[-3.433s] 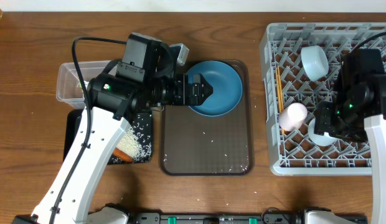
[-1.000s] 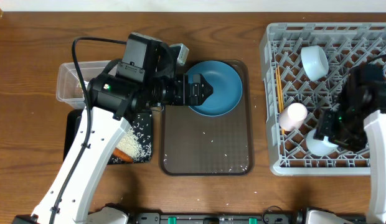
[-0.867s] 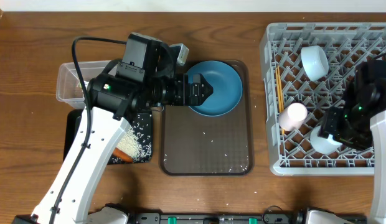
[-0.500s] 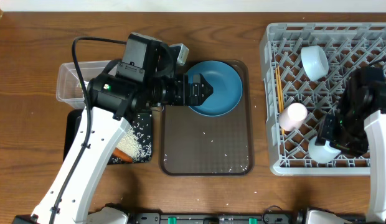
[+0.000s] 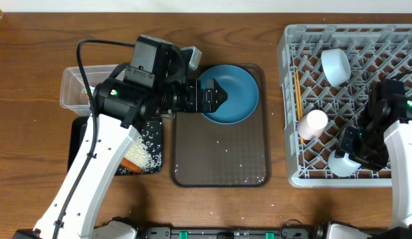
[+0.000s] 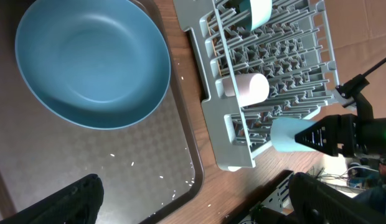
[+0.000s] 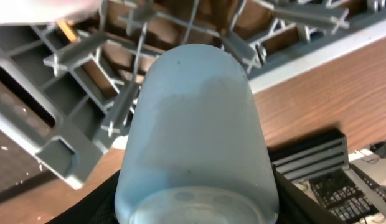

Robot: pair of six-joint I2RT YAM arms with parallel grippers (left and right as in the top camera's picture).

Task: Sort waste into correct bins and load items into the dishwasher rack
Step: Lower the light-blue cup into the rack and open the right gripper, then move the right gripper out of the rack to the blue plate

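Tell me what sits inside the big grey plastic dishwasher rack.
A pale bowl, a pinkish-white cup, thin wooden chopsticks, and a light blue cup gripped by the right fingers. The right arm covers the rack on its right side, hiding anything beneath.

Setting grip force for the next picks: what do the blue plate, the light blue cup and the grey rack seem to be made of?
The blue plate looks like melamine or glazed ceramic: smooth, soft even sheen, unclear which. The light blue cup looks like matte plastic: frosted surface, no sharp glare. The grey rack is likely moulded plastic: dull finish, thin lattice pegs.
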